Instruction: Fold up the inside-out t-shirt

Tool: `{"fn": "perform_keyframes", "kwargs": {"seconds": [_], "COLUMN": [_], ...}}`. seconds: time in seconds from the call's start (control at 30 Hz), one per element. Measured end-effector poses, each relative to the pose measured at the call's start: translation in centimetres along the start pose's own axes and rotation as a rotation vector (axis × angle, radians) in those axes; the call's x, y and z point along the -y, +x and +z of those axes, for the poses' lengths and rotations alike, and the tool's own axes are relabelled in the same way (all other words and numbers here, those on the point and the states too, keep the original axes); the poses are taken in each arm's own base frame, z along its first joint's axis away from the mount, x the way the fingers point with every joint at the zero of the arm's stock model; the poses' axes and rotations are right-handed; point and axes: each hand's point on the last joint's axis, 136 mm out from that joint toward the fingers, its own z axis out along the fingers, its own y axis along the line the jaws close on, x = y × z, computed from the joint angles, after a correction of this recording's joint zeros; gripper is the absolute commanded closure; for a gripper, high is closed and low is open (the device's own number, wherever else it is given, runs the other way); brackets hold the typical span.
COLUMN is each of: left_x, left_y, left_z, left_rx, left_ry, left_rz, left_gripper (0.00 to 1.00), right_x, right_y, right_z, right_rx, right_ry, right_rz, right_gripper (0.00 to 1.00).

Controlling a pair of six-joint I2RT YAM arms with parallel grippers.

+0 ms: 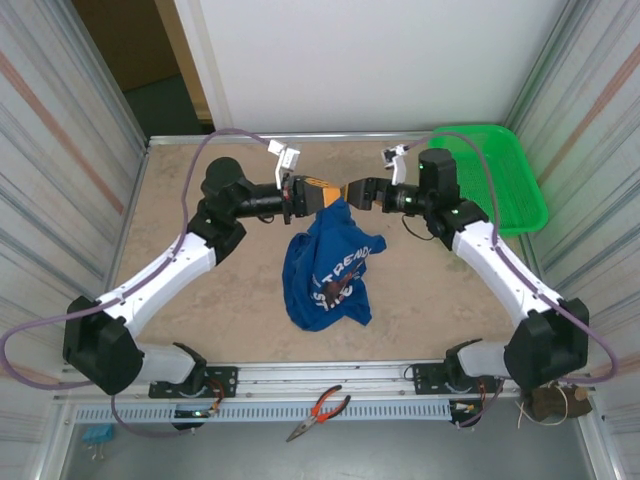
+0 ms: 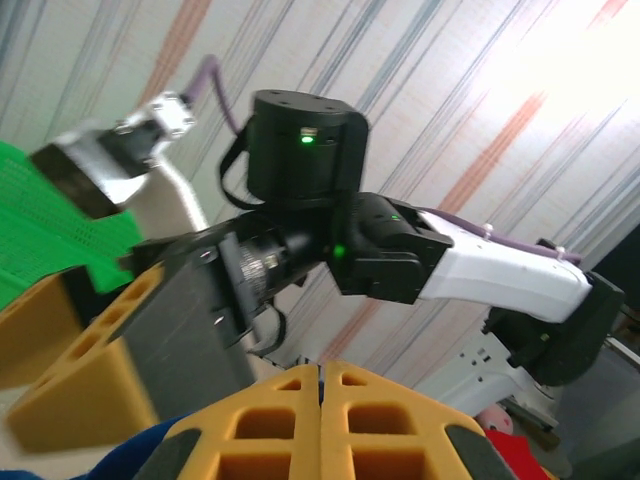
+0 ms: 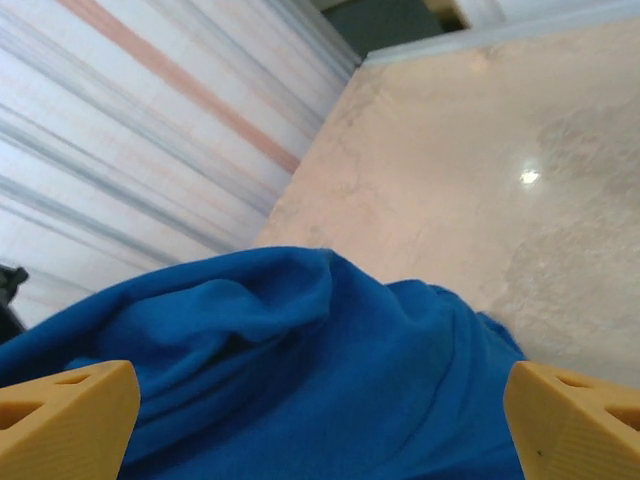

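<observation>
The royal-blue inside-out t-shirt (image 1: 325, 270) hangs bunched from its top over the middle of the table, white print marks showing, its lower part resting on the tabletop. My left gripper (image 1: 330, 196) is shut on the shirt's top edge. In the left wrist view its yellow fingers (image 2: 321, 372) are pressed together, with blue cloth (image 2: 120, 460) at the lower left. My right gripper (image 1: 350, 192) faces it tip to tip and stands open. In the right wrist view its two fingers (image 3: 320, 390) sit wide apart with the blue cloth (image 3: 300, 380) bulging between them.
A green mesh basket (image 1: 500, 180) sits at the back right corner, also green in the left wrist view (image 2: 40, 230). Red-handled pliers (image 1: 320, 410) lie on the front rail. Striped walls enclose the beige table (image 1: 200, 290) on both sides.
</observation>
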Motion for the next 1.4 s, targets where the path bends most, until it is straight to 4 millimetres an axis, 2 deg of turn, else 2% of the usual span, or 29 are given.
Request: {"fn": "perform_keyframes", "kwargs": {"seconds": [0.07, 0.1, 0.13, 0.2, 0.23, 0.27, 0.33, 0.4, 0.53, 0.6, 0.67, 0.7, 0.73, 0.77, 0.83, 0.87, 1.0, 1.1, 1.2, 1.3, 1.4], "left_x": [0.0, -0.1, -0.4, -1.2, -1.7, -2.4, -3.9, -5.6, -8.0, -8.3, -8.7, -9.0, -9.3, -9.7, -10.0, -9.9, -9.0, -8.8, -9.2, -11.2, -14.1], "left_y": [0.2, 0.5, 0.8, 1.9, 2.6, 3.3, 4.6, 5.8, 7.4, 8.0, 8.9, 9.3, 9.8, 10.5, 11.7, 12.3, 13.8, 13.9, 12.8, 12.2, 12.8], "left_z": [0.1, 0.1, 0.1, 0.0, -0.1, -0.3, -1.0, -2.3, -5.1, -5.7, -6.2, -6.4, -6.6, -6.7, -6.7, -6.5, -5.8, -6.8, -8.6, -11.4, -14.3], "left_rx": [-0.006, -0.011, -0.015, -0.029, -0.034, -0.039, -0.041, -0.03, 0.002, 0.009, 0.006, 0.0, -0.005, -0.012, -0.038, -0.056, -0.112, -0.096, -0.041, 0.009, 0.008], "left_ry": [0.005, 0.005, 0.001, -0.014, -0.026, -0.043, -0.09, -0.156, -0.289, -0.325, -0.354, -0.365, -0.378, -0.392, -0.412, -0.411, -0.392, -0.448, -0.568, -0.752, -0.925], "left_rz": [-0.003, -0.008, -0.015, -0.038, -0.053, -0.069, -0.102, -0.137, -0.165, -0.158, -0.155, -0.158, -0.163, -0.172, -0.176, -0.181, -0.177, -0.165, -0.144, -0.152, -0.201], "left_gripper": [1.0, 1.0, 1.0, 1.0, 1.0, 1.0, 1.0, 1.0, 1.0, 1.0, 1.0, 1.0, 0.99, 0.86, 0.63, 0.56, 0.4, 0.35, 0.34, 0.3, 0.29], "right_x": [-0.1, -0.2, -0.2, 0.0, 0.2, 0.3, 0.6, 1.0, 1.7, 1.3, 0.3, -0.2, -0.6, -0.8, -0.6, -0.3, 1.9, 3.9, 5.0, 5.4, 5.2], "right_y": [0.1, 0.0, 0.0, 0.3, 0.4, 0.6, 0.9, 0.6, -2.0, -3.5, -4.1, -4.1, -3.9, -3.6, -2.6, -1.7, 2.9, 6.3, 8.2, 9.6, 9.6], "right_z": [1.1, 1.7, 2.2, 3.4, 3.8, 4.2, 4.3, 3.5, -0.3, -2.3, -3.8, -4.1, -4.3, -4.2, -3.4, -2.8, -0.7, 0.5, 1.6, 2.8, 4.7], "right_rx": [-0.011, -0.016, -0.019, -0.043, -0.053, -0.063, -0.074, -0.059, 0.047, 0.113, 0.157, 0.167, 0.168, 0.164, 0.141, 0.122, 0.031, -0.045, -0.093, -0.142, -0.171], "right_ry": [-0.04, -0.063, -0.083, -0.136, -0.152, -0.171, -0.19, -0.192, -0.157, -0.133, -0.109, -0.097, -0.082, -0.066, -0.03, -0.001, 0.113, 0.222, 0.3, 0.365, 0.419], "right_rz": [0.012, 0.023, 0.025, 0.061, 0.078, 0.096, 0.124, 0.143, 0.126, 0.098, 0.07, 0.058, 0.057, 0.056, 0.067, 0.075, 0.115, 0.139, 0.128, 0.109, 0.062], "right_gripper": [0.11, 0.2, 0.36, 0.8, 0.96, 1.0, 1.0, 1.0, 1.0, 1.0, 1.0, 0.86, 0.58, 0.43, 0.34, 0.32, 0.32, 0.33, 0.33, 0.32, 0.3]}}
